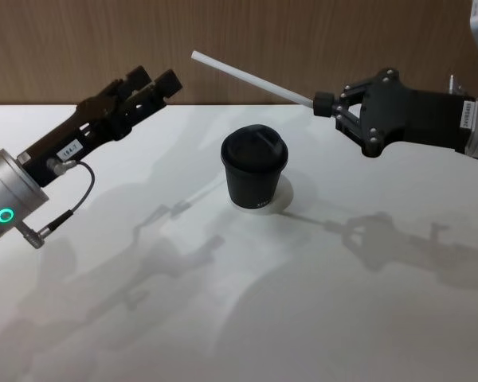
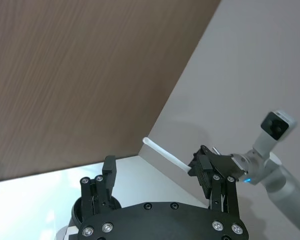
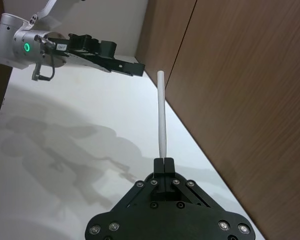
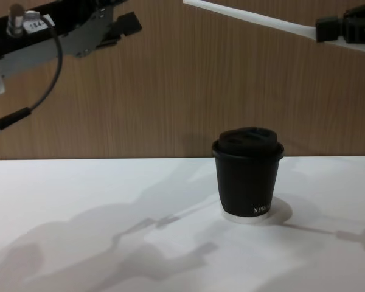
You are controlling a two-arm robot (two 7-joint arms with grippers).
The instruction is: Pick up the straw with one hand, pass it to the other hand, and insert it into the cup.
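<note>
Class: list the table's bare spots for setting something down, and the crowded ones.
Bare table lies left of the cup below the open left gripper, along the near edge, and right of it. Crowded: above the cup, where the right gripper holds the straw.

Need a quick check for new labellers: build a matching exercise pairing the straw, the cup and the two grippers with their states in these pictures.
Column 1
1. straw
2. cup
3. left gripper
4. right gripper

Column 2
A. open, holding nothing
B. upright on the table, lid on
C. shut on one end of the straw
D. held in the air, slanted

Pairs: 1-D, 2-B, 3-A, 4-C
</note>
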